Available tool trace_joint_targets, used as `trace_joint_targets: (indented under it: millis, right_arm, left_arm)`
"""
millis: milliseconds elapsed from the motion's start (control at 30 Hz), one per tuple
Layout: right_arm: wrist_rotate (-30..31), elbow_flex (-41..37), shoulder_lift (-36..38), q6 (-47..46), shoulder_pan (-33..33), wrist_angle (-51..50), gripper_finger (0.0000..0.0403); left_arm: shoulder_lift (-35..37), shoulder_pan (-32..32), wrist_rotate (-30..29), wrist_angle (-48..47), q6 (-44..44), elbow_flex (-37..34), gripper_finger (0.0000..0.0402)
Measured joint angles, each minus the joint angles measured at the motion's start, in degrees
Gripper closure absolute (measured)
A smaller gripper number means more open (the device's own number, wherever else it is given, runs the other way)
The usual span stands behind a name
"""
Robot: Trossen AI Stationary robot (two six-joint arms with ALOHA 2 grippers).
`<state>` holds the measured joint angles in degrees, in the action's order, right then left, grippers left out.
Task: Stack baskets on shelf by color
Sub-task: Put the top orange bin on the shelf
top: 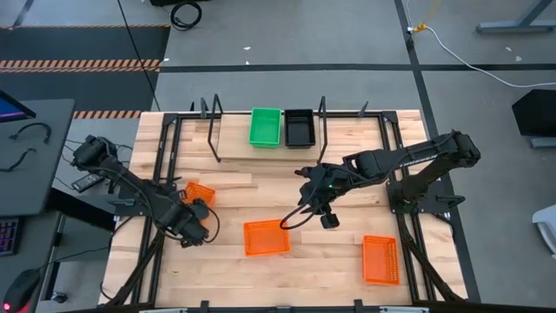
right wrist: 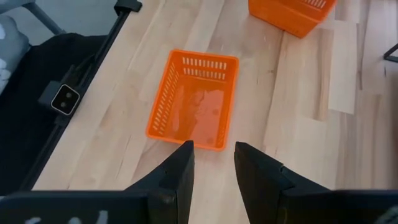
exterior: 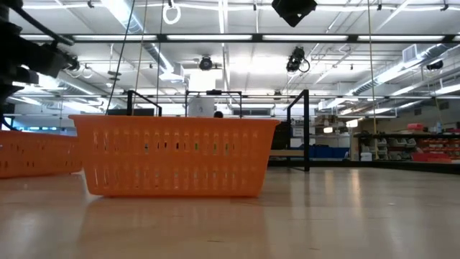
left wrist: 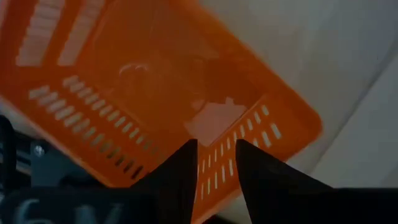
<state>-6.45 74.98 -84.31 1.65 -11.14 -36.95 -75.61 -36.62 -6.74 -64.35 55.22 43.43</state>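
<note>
The left gripper (top: 198, 209), open over an orange basket (top: 199, 192) well short of the shelf (top: 215, 130), should have been kept level in carrying, while the right gripper (top: 327, 217) waited, slightly parted.

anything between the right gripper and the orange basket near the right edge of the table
Nothing. In the high view only bare wooden table separates the right gripper from that orange basket. The right wrist view shows a different orange basket ahead of its fingers.
</note>
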Motion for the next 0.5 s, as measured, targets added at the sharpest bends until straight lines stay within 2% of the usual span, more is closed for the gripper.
trace_joint_targets:
  millis: [367,500]
  right_arm:
    - [0.0,0.0,0.0,0.5,-0.1,-0.2,0.0282]
    - [0.0,0.0,0.0,1.0,-0.1,-0.4,0.0282]
  left_arm:
    - [0.0,-1.2,4.0,-1.2,-2.4,-0.2,0.0278]
    - [0.0,-1.3,3.8,-6.5,-3.6,1.4,0.0265]
